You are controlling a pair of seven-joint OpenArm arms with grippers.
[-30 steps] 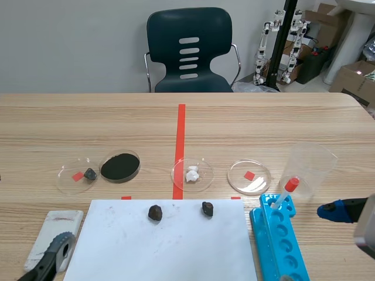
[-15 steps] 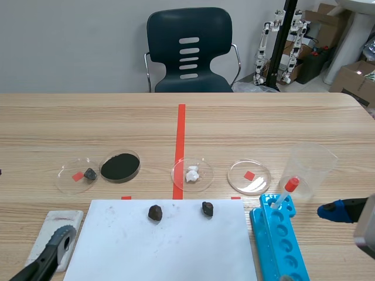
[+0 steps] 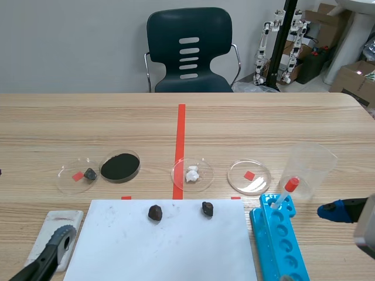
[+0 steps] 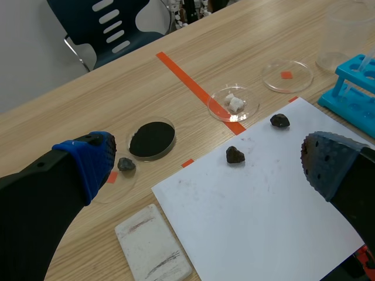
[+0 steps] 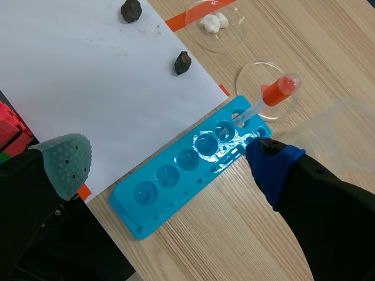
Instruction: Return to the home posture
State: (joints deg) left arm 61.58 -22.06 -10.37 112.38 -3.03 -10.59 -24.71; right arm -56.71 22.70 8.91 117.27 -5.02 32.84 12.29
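Hanging well above the near left corner of the worktop (image 3: 263,117), the left gripper (image 4: 205,155) has its fingers spread wide with nothing between them, above a white block (image 3: 64,219) that lies left of the white sheet (image 3: 164,246). At the near right edge the right gripper (image 5: 167,159) is likewise wide and empty, near the blue rack (image 3: 280,243), where a red-bulbed dropper (image 3: 288,188) leans. Two dark lumps (image 3: 155,212) sit near the sheet's far edge. A row of shallow dishes (image 3: 174,175) lies beyond, with a clear beaker (image 3: 313,164) to its right.
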